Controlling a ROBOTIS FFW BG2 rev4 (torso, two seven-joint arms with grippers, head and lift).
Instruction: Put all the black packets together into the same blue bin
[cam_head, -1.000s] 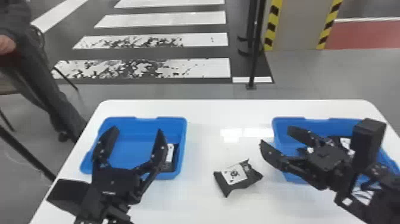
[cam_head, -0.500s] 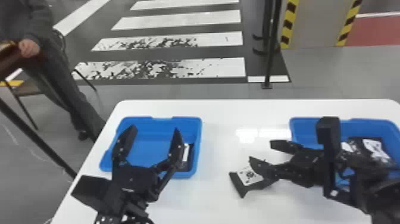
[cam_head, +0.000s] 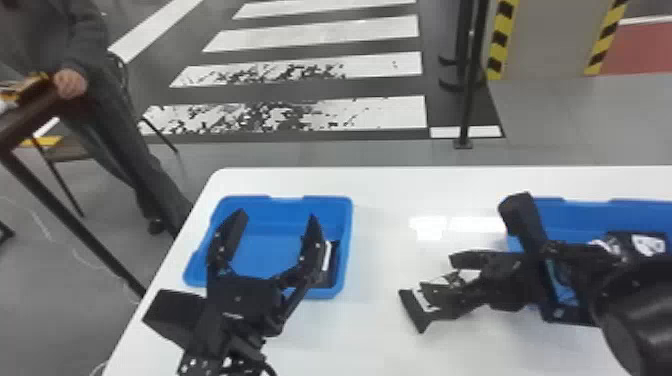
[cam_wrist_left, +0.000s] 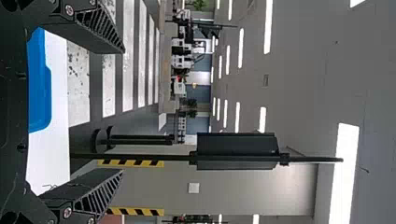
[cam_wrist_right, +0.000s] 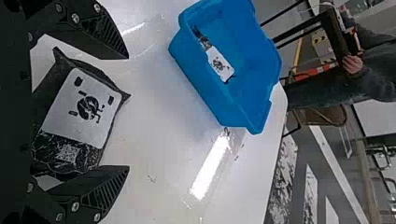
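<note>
Right pincer (cam_wrist_right: 127, 112) has moved left to the loose black packet (cam_wrist_right: 81, 109) on the white surface (cam_head: 390, 320), fingers apart around it. Left pincer (cam_head: 278, 215) gapes by the left blue bin (cam_head: 348, 235), where one packet (cam_wrist_right: 219, 64) lies; the right blue bin (cam_head: 590, 212) has more, so gathering seems unfinished.

Tabletop (cam_head: 380, 325) v. glossy, smooth, catching light; blue bin (cam_wrist_right: 198, 81) smooth plastic, low sheen; black packet (cam_wrist_right: 74, 121) crinkly plastic film, shiny folds; floor (cam_head: 340, 154) smooth, mostly matt.

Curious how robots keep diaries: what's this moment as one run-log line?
right fingers: open, around loose packet | left fingers: open, near left bin | left bin: another packet
</note>
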